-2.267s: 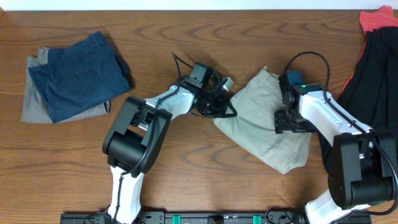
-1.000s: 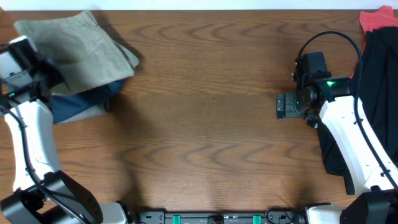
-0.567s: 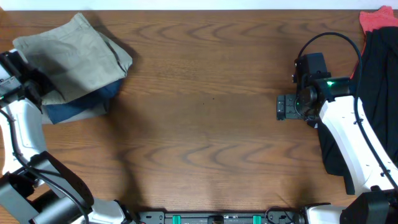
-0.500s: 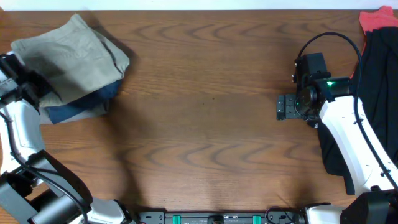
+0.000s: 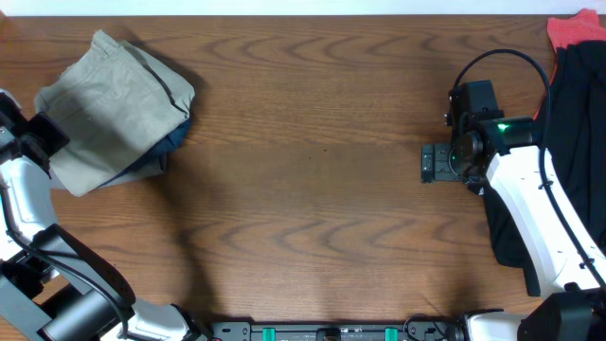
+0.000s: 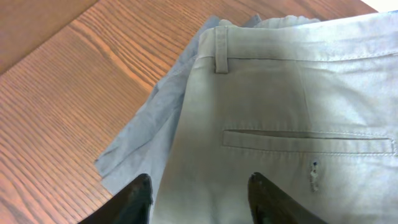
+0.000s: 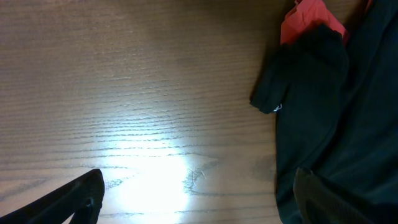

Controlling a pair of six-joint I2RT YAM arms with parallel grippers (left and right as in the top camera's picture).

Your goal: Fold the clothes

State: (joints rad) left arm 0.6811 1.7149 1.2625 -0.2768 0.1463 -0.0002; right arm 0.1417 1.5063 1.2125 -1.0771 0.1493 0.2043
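Since 2.3 s ago the khaki shorts (image 5: 114,99) have left the middle of the surface (image 5: 312,218), where both arms worked them. They now lie folded on the navy shorts (image 5: 163,156) at far left, and in the last second the bundle slid down and settled over the stack. Left tool (image 6: 200,186) stands wide above the back-pocket face, nothing pinched; right tool (image 7: 198,180) is wide, empty and raised beside the black-and-red garment (image 5: 568,123). Judgement: khaki item finished, that garment likely next.
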